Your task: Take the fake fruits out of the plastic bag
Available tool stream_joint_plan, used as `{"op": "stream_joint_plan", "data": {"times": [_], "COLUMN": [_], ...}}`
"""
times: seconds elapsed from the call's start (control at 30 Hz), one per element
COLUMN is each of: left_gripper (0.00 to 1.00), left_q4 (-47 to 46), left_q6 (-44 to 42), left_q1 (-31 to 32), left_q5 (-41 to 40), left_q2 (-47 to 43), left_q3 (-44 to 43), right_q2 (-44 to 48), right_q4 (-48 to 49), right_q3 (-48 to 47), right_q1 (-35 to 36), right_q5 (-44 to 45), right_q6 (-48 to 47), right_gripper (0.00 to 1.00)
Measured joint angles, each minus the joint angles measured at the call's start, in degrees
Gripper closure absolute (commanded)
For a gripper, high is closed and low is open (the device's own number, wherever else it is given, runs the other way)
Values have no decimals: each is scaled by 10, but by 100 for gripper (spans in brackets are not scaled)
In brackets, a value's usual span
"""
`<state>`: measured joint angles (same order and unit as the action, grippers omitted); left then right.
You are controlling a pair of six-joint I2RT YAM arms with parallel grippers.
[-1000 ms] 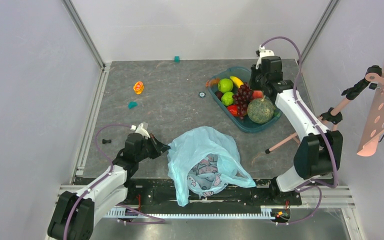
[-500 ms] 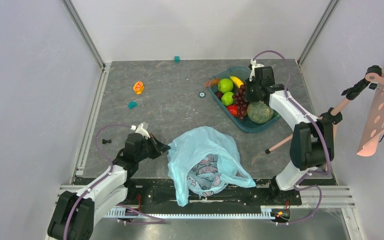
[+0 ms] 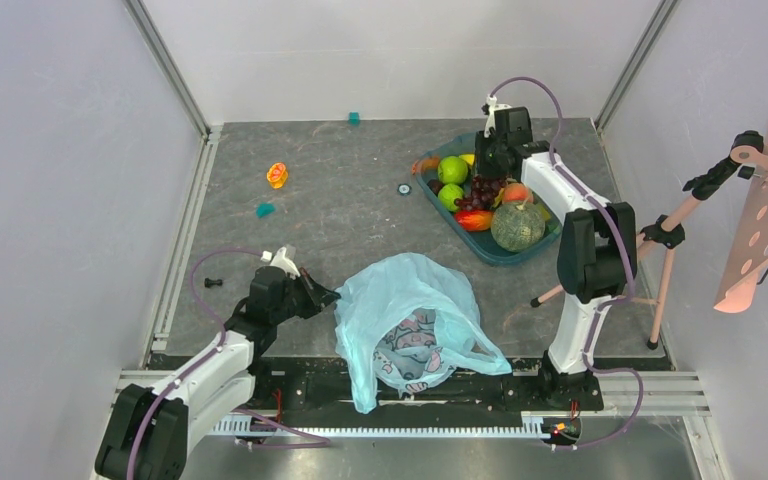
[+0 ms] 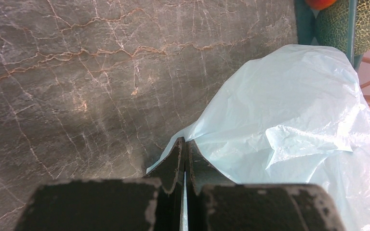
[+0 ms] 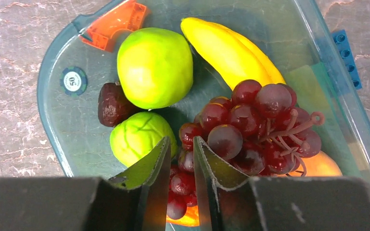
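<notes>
At the near edge of the table point(image 3: 340, 215), bag point(image 3: 410, 300): thin, crinkly, slack film, so light and slippery. Best taken by a bunched rim fold. Its contents cannot be told.
Tray point(image 3: 426, 190): far right, just beyond the bag, holding the three below.
Melon point(image 3: 517, 226): at the tray's near end. Hard and round, likely to slip, though the stem offers a hold.
Grapes point(image 5: 250, 120): mid-tray, knobbly, with a grippable stalk loop.
Apple point(image 5: 154, 67): smooth and rigid, needs a wide spread.
Left tool point(image 4: 183, 147): pressed together, pinching the bag's left edge.
Right tool point(image 5: 180, 142): narrowly spread above the grapes, holding nothing.

Overhead view far; wrist views close; tray point(image 5: 303, 29) shared with right.
</notes>
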<state>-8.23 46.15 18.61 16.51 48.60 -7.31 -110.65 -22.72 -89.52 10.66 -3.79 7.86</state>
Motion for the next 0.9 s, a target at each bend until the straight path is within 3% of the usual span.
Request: {"op": "stream_joint_plan", "data": {"times": [0.23, 0.53, 0.67, 0.9], "left_gripper": [98, 98, 98, 98], "left_q4": [9, 15, 24, 61], "left_q6": [0, 0, 0, 0], "left_q1": [0, 0, 0, 0], "left_q5": [-1, -2, -2, -4], "left_q2": [-5, -13, -19, -53], "left_q3": [0, 0, 0, -12], "right_q2": [13, 186, 263, 393], "right_q4": [30, 79, 94, 118], "right_q3": [14, 125, 154, 295], "right_q1": [1, 1, 1, 1], "right_q5": [-16, -34, -35, -71], "right_q6": [-8, -19, -23, -31], "right_gripper": [59, 44, 31, 6]}}
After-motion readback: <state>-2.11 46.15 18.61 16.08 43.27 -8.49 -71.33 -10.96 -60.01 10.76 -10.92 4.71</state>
